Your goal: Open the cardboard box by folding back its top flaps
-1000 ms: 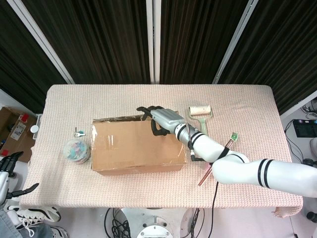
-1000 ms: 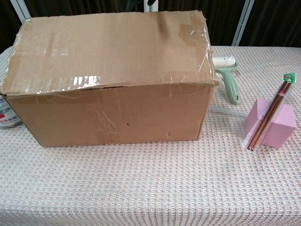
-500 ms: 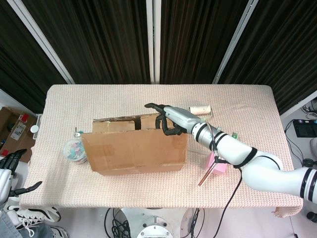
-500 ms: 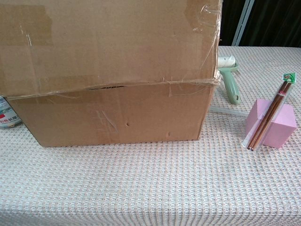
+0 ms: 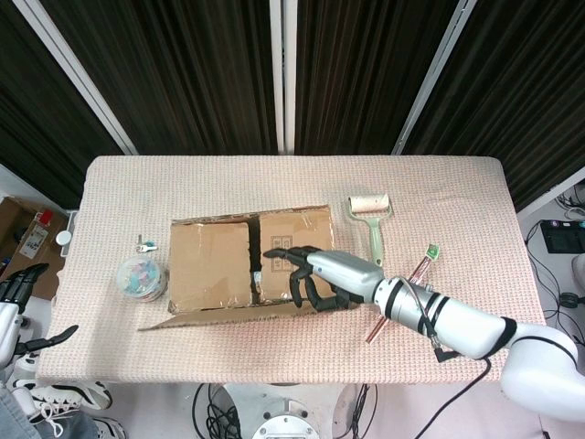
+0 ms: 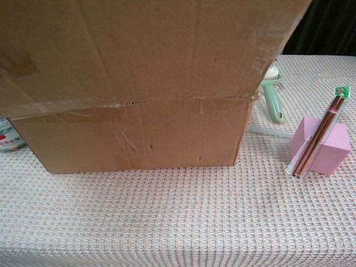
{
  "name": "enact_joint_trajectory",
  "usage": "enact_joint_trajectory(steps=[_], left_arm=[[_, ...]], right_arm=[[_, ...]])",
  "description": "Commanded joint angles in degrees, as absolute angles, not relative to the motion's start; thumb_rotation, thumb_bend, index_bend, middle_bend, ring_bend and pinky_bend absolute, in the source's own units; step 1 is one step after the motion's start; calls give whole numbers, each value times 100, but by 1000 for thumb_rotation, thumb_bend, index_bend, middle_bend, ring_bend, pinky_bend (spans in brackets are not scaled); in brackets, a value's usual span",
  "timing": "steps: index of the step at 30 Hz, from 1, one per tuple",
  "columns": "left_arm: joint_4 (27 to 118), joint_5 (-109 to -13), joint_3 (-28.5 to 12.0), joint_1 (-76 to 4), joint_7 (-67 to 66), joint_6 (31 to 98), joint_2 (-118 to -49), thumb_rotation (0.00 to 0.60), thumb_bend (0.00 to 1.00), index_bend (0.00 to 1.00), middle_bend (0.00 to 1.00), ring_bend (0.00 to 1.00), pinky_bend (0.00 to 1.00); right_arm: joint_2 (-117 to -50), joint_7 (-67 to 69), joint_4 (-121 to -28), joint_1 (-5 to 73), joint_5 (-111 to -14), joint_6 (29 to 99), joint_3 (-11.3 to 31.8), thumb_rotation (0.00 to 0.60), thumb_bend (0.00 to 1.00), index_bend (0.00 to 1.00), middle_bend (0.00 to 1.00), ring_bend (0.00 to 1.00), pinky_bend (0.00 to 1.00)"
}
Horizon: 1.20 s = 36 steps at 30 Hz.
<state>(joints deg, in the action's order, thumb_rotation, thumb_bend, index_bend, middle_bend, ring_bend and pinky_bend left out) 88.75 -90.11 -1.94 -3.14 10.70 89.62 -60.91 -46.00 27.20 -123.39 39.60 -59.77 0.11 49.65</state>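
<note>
The cardboard box [image 5: 247, 261] stands mid-table. Its long front flap [image 5: 228, 315] is folded out toward me, seen nearly edge-on in the head view. That flap [image 6: 133, 50] fills the upper chest view above the box front [image 6: 133, 136]. Two inner flaps [image 5: 212, 263] still lie flat over the opening, with a dark gap between them. My right hand [image 5: 311, 274] reaches over the box's near right edge, its dark fingers [image 5: 291, 274] curled on the front flap. My left hand [image 5: 18, 297] hangs off the table's left edge, fingers apart, holding nothing. Neither hand shows in the chest view.
A green lint roller [image 5: 370, 219] lies right of the box. A pink block [image 6: 322, 144] with packaged chopsticks [image 6: 318, 139] leaning on it stands near the front right. A round plastic tub [image 5: 139, 276] and a small item [image 5: 144, 245] sit left of the box.
My right hand has pulled the long front flap from flat on top, through upright, over toward me. The two inner flaps have come into sight. The left hand has barely moved.
</note>
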Motion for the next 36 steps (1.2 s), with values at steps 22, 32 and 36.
enact_joint_trajectory(steps=[22, 32, 36], left_arm=[[8826, -8981, -131, -286, 1005, 8941, -6165, 388, 0, 120, 146, 141, 243], [8761, -8946, -135, -246, 1013, 8986, -6203, 400, 3, 120, 146, 141, 242], [8721, -8956, -123, -223, 1061, 9014, -6220, 399, 3, 120, 146, 142, 243]], right_arm=[[-6775, -2345, -10972, 5400, -6537, 2153, 2868, 600, 901, 108, 146, 0, 0], [-7083, -4052, -10970, 7075, -4351, 3585, 1533, 600, 949, 228, 179, 0, 0], [-7210, -4336, -11011, 7492, -3747, 3952, 1184, 600, 950, 234, 183, 0, 0]])
